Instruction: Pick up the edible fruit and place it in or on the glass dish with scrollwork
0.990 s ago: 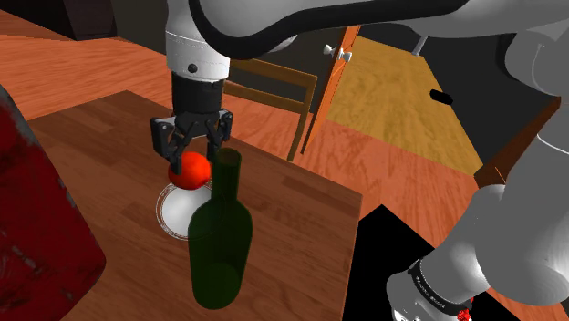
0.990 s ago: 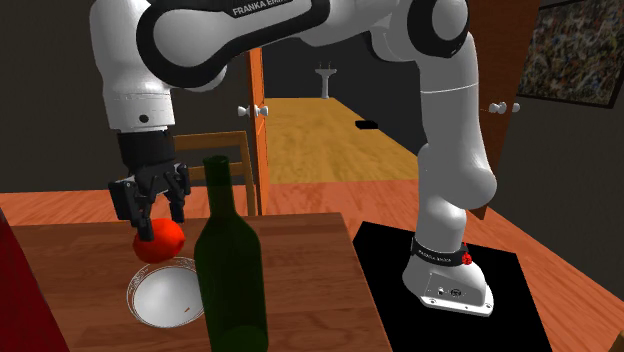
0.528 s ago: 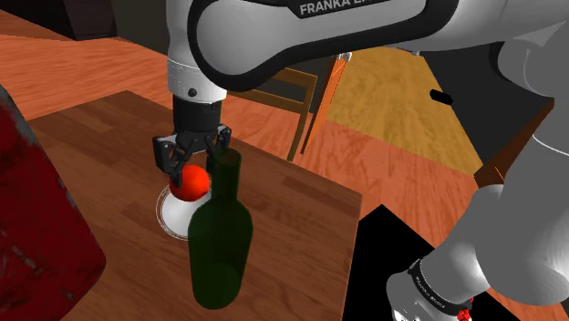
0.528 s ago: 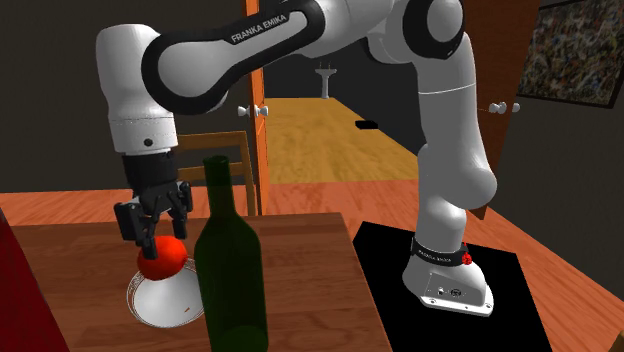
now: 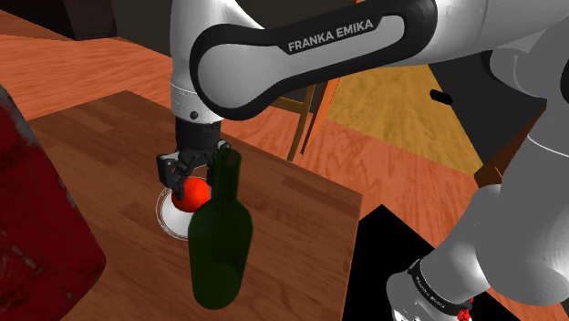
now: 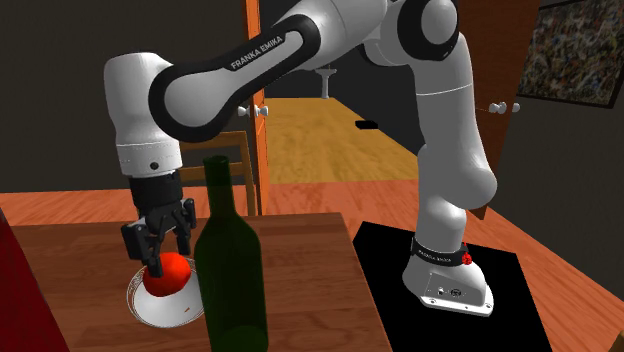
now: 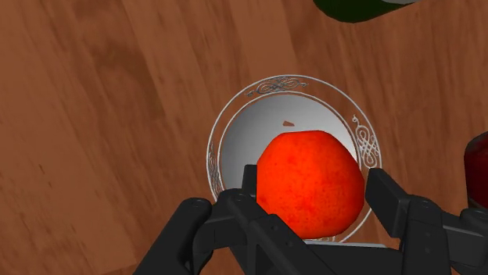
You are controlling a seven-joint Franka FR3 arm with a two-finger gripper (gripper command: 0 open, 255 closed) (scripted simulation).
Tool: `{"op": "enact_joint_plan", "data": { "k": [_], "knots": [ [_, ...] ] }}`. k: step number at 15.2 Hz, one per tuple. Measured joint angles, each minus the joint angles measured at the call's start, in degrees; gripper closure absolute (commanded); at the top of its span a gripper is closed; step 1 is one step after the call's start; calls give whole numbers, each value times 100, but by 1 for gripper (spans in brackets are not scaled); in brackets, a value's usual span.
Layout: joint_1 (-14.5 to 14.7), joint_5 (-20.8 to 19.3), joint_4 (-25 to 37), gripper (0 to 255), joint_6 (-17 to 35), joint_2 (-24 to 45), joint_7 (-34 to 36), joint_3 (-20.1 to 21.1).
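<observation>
Gripped the orange-red fruit (image 7: 311, 186) firmly in the black gripper (image 7: 314, 180), low over the scroll-rimmed glass dish (image 7: 271, 85), with a green bottle (image 5: 219, 242) beside that dish.

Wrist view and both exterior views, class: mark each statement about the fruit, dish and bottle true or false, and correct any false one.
1. The gripper is shut on the red-orange fruit. True.
2. The fruit is over the glass dish. True.
3. The dark green bottle lies on its side. False: it stands upright on the wooden table.
4. The dish's rim is plain. False: it bears scrollwork.
</observation>
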Motion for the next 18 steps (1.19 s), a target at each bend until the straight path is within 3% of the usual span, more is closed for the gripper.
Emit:
{"op": "enact_joint_plan", "data": {
  "k": [5,6,12,18],
  "knots": [
    [0,-2,-10,255,18,6,-1,-1],
    [0,-2,-11,0,19,6,-1,-1],
    [0,-2,-11,0,19,6,-1,-1],
    [-68,53,423,0,-612,-198,-39,-9]
  ]
}}
